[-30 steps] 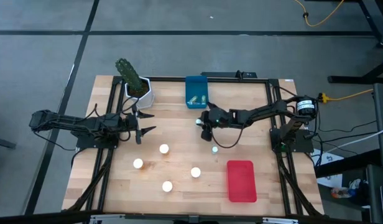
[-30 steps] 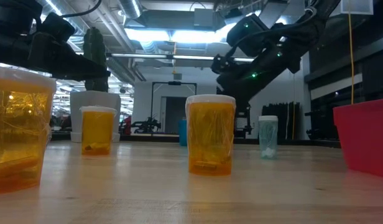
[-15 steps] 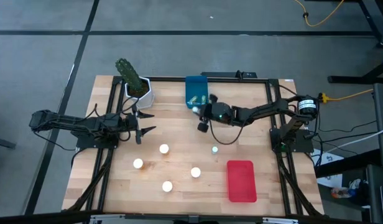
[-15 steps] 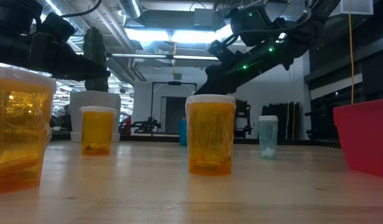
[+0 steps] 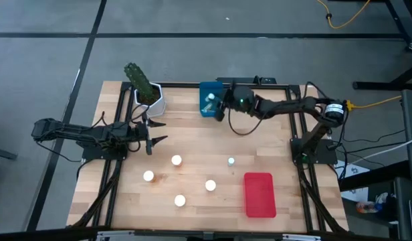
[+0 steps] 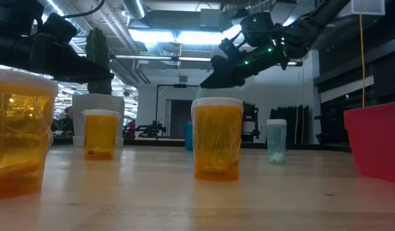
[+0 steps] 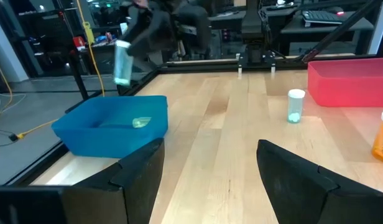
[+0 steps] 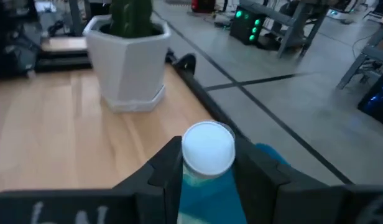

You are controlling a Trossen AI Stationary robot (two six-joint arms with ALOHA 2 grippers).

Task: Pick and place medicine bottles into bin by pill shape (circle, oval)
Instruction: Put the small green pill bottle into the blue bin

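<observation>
Item 1, right gripper: clamped narrow on a small pale greenish medicine bottle, white cap showing between the two dark fingers. It is held in the air over the blue bin at the far middle of the table; in the left wrist view the bottle hangs clear above the bin's rim.

Item 2, blue bin: already holds at least one pale bottle lying on its floor.

Item 3, step in hand (judged): release of the carried bottle into the blue bin. To do it well, the bottle should be centred over the open interior, not the near wall, lowered closer to the rim so it does not bounce out, and the fingers parted fully before the arm lifts away.

Item 4, bottles on the table: four white-capped orange ones in a loose cluster at near centre; one small pale one standing apart, just beyond the red bin.

Item 5, red bin: at the near right; no contents can be made out.

Item 6, left gripper: fingers spread wide, holding nothing, waiting at the table's left side beside the white pot with the cactus.
</observation>
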